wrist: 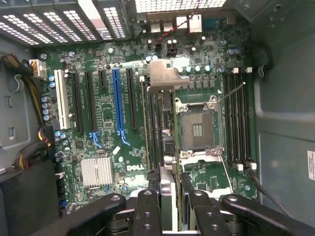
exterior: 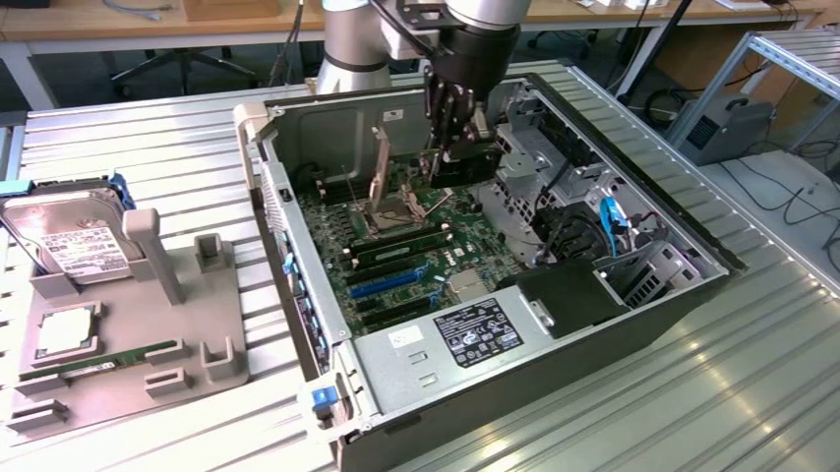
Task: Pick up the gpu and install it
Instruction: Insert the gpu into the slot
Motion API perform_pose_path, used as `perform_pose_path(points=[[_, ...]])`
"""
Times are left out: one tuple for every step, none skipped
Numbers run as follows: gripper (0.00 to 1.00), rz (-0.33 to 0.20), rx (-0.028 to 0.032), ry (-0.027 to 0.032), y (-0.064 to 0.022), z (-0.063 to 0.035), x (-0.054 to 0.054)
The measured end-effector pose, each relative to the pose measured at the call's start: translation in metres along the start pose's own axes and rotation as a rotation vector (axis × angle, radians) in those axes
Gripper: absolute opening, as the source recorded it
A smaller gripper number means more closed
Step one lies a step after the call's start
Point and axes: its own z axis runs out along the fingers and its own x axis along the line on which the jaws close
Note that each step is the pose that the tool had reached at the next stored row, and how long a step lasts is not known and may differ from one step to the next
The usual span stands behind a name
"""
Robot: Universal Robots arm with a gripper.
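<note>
Where arm point(exterior: 354, 39) hangs: over the open case point(exterior: 565, 374), which lies on its side on the slatted table point(exterior: 157, 138)
Gripper point(exterior: 454, 138) point(wrist: 170, 206): pointing down into the case, above the board point(exterior: 420, 211) point(wrist: 106, 123)
Fingers point(wrist: 147, 211): clamped on the gpu's top edge, one on each face
Gpu point(exterior: 462, 169) point(wrist: 165, 137): held upright under the gripper, black face toward the exterior camera
Gpu in wrist view: seen edge-on, silver bracket point(wrist: 169, 81) at the far end
Gpu position: over the strip of board between the socket point(exterior: 393, 206) point(wrist: 198, 130) and the expansion slots
Seating: cannot tell whether the lower edge touches the board or a slot
Blue slot point(wrist: 117, 103): empty, beside the gpu's line, on the side away from the socket
White slot point(wrist: 62, 98): empty, the slot furthest from the gpu
Heatsink point(wrist: 96, 172): small silver fins, near the slot ends
RAM slots point(wrist: 238, 118): black, beyond the socket from the gpu
PSU point(exterior: 447, 344): in the case's near end, label up
Fixture point(exterior: 132, 364): grey, on the table at the exterior view's left, well apart from the gripper
Hard drive point(exterior: 66, 241): on the fixture's far end, white label up
Memory stick point(exterior: 112, 359): green, standing on its long edge in the fixture's holders
CPU point(exterior: 69, 329): silver square, between drive and stick
</note>
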Motion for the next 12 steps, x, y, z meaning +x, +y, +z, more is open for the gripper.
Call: perform_pose_path(points=[[0.27, -0.005, -0.0001, 0.0, 0.0, 0.0, 0.0], [0.27, -0.007, -0.0001, 0.0001, 0.0, 0.0, 0.0], [0.27, -0.007, -0.0001, 0.0001, 0.0, 0.0, 0.0], [0.27, -0.007, -0.0001, 0.0001, 0.0, 0.0, 0.0], [0.27, -0.007, -0.0002, 0.0, 0.0, 0.0, 0.0], [0.27, -0.007, -0.0002, 0.0001, 0.0, 0.0, 0.0], [0.27, -0.007, -0.0002, 0.0001, 0.0, 0.0, 0.0], [0.27, -0.007, -0.0001, 0.0, -0.0001, 0.0001, 0.0003], [0.27, -0.007, -0.0001, 0.0, 0.0, 0.0001, 0.0008], [0.27, -0.007, -0.0001, 0.0, 0.0, 0.0001, 0.0012], [0.27, -0.007, -0.0001, 0.0, 0.0, 0.0001, 0.0016], [0.27, -0.007, -0.0001, 0.0, 0.0001, 0.0001, 0.002]])
